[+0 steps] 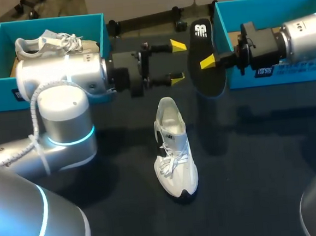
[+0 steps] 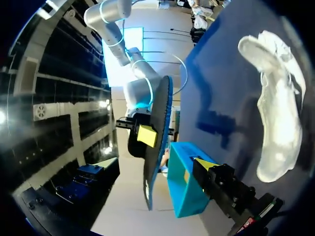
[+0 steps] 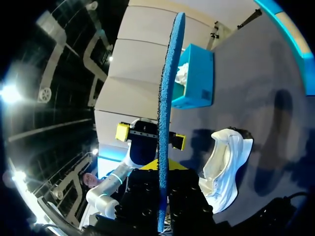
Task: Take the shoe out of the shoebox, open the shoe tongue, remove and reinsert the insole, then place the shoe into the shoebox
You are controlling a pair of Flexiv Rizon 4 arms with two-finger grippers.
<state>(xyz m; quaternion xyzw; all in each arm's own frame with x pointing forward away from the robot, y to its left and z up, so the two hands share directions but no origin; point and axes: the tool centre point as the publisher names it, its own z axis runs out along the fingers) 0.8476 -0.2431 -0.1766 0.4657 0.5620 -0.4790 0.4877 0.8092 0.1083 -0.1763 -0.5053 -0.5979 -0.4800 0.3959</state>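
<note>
Head view shows the right gripper point(image 1: 208, 61) pinching the dark insole point(image 1: 199, 35) by its middle, in the air above the table point(image 1: 260, 159). The left gripper point(image 1: 177, 62) hangs just beside it, fingers spread wide and holding nothing. The insole looks light, thin and floppy, so I judge it best gripped across its flat faces near the midpoint; its long axis runs far-to-near, like that of the white shoe point(image 1: 174, 149) standing below, toe toward the near edge.

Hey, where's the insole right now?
In the head view the insole is right of centre, clamped in the right gripper, just left of the right shoebox and behind the white shoe.
</note>
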